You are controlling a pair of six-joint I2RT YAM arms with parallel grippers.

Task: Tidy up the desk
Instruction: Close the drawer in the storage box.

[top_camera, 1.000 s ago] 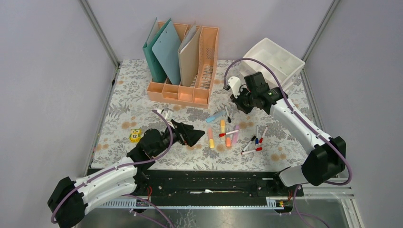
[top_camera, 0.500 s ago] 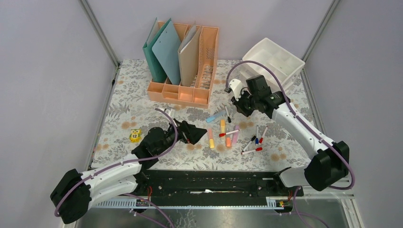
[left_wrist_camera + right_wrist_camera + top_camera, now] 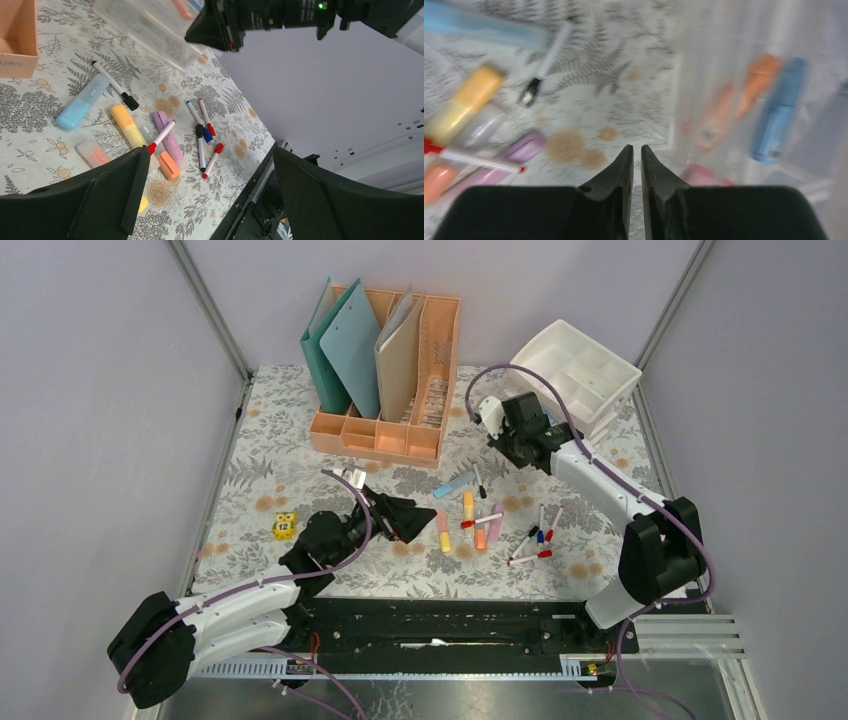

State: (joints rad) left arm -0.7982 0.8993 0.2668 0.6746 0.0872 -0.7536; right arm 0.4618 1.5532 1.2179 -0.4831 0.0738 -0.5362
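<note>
Hovers left of the marker pile (image 3: 481, 535) on the surface (image 3: 250, 490) with left gripper (image 3: 210, 165) jaws spread wide, empty; poises right gripper (image 3: 636, 150) beyond the marker pile, jaws almost touching, gripping nothing.

**Desk** (image 3: 255, 455), covered by a fern-and-flower cloth. Just ahead of the left gripper (image 3: 210, 156): highlighters (image 3: 468, 508) and marker pens (image 3: 535, 537), loosely scattered. To its left: a small yellow owl figure (image 3: 285, 526). Farther back: a peach file rack (image 3: 385, 437). Just beside the right gripper (image 3: 636, 150): a white drawer unit (image 3: 580, 365) at the far corner.
</note>
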